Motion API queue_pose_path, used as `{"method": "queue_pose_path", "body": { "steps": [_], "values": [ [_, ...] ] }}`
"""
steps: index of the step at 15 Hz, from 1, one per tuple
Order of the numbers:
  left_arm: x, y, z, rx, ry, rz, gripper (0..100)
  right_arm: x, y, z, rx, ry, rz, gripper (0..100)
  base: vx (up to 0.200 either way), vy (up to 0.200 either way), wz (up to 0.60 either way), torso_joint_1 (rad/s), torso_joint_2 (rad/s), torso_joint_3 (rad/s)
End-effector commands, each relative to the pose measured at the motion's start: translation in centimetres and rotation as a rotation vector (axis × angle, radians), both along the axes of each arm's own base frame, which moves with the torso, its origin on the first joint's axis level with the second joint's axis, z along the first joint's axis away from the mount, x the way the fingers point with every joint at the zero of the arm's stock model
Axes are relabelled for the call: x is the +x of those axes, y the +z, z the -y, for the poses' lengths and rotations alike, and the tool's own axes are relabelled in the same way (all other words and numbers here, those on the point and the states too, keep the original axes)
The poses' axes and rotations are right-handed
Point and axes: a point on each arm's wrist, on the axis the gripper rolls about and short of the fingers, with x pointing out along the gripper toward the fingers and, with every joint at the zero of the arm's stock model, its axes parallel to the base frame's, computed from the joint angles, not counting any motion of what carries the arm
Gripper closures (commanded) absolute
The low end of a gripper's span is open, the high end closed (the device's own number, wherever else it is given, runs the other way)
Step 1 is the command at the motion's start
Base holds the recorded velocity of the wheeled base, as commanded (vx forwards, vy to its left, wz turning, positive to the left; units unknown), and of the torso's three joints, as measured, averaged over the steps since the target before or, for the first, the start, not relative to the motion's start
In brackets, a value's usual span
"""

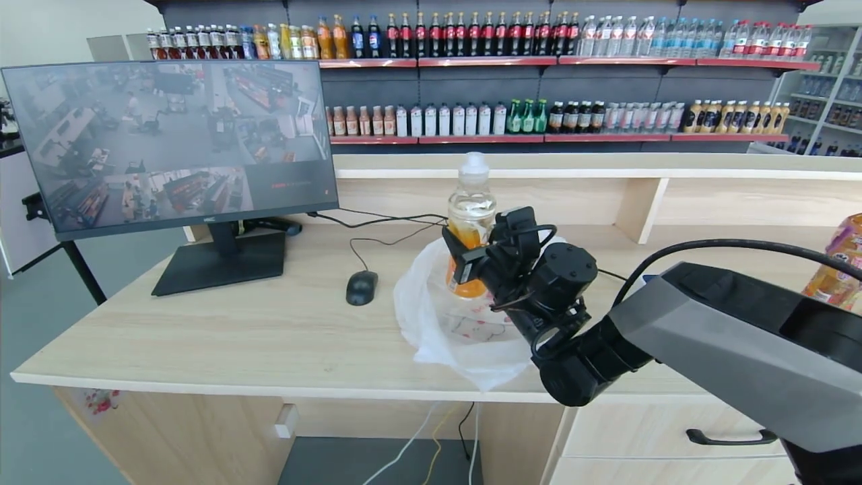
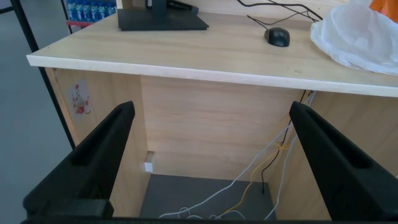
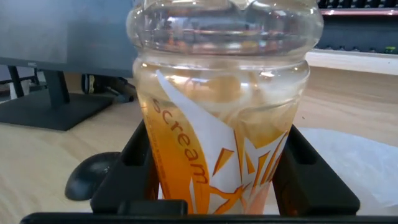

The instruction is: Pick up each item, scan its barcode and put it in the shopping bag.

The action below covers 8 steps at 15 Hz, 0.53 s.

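- The right gripper point(image 1: 469, 259) holds the orange drink bottle point(image 1: 471, 202) upright, its fingers point(image 3: 130, 168) clamped on the labelled body. The bottle sits over the white shopping bag point(image 1: 431, 316) near the surface's point(image 1: 236, 330) front edge, apparently positioned for lowering in.
- The left gripper point(image 2: 211, 115) is held level before that front edge, fingers point(image 2: 99, 149) spread wide and empty, likely parked out of the way.
- Another bottle point(image 1: 838, 266) waits toward the surface's right end.

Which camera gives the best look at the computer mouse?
The head view: the mouse lies whole on the counter. Left wrist view shows it farther off; right wrist view, partly hidden behind the right pincer.
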Motion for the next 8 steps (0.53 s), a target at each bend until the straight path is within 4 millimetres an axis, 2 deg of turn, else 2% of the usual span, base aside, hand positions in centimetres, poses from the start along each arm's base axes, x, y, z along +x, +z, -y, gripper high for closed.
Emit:
{"method": "queue_pose_path", "body": {
  "steps": [1, 8],
  "values": [
    [0.0, 0.0, 0.0, 0.0, 0.001, 0.001, 0, 0.4, -0.9, -0.1, -0.004, -0.003, -0.011, 100, 0.0, 0.0, 0.0, 0.0, 0.0, 0.0],
    [0.0, 0.0, 0.0, 0.0, 0.0, 0.001, 0, 1.3, -3.6, -0.4, -0.028, -0.007, -0.054, 100, 0.0, 0.0, 0.0, 0.0, 0.0, 0.0]
  ]
}}
